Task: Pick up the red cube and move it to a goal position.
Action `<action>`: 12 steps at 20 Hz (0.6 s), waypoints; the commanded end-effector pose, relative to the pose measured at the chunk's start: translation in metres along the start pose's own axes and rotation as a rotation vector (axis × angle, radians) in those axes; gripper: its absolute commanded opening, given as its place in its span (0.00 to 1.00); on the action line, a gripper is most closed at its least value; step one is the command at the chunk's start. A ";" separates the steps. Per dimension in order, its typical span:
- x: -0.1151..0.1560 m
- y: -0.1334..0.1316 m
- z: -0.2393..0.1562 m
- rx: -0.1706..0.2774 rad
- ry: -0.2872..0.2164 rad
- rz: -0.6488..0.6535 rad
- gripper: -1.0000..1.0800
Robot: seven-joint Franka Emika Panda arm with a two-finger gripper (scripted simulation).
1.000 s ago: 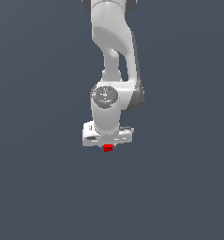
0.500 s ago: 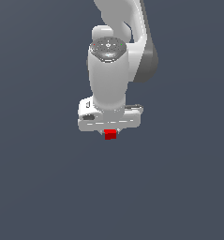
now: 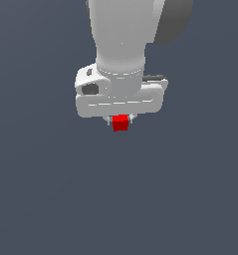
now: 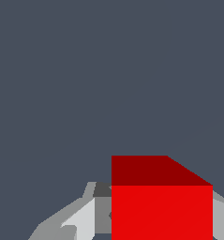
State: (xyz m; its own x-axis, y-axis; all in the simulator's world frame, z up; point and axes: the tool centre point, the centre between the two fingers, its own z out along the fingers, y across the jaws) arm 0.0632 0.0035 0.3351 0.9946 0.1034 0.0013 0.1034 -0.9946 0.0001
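The red cube (image 3: 120,123) is small and bright red. It sits between the fingers of my white gripper (image 3: 120,121), just under the wide white hand. The gripper is shut on it and holds it up off the flat grey ground. In the wrist view the red cube (image 4: 161,206) fills the near part of the picture, with a grey finger (image 4: 80,219) against one side and a sliver of the other finger at the opposite side. The arm's large white body hides most of the fingers in the exterior view.
A plain dark grey surface (image 3: 190,189) lies all around. No other objects or edges show in either view.
The arm with the cube in its grip has come much closer to the exterior camera and looms larger. The cube stays held between the fingers throughout.
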 end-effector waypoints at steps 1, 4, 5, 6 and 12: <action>0.001 -0.002 -0.020 0.000 -0.001 0.000 0.00; 0.003 -0.003 -0.038 0.000 -0.001 0.000 0.00; 0.004 -0.003 -0.043 0.000 -0.001 0.000 0.00; 0.005 -0.004 -0.047 0.000 -0.001 0.000 0.00; 0.007 -0.005 -0.062 0.000 -0.001 0.000 0.00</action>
State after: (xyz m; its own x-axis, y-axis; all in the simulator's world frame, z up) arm 0.0690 0.0088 0.3941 0.9946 0.1034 0.0003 0.1034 -0.9946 0.0000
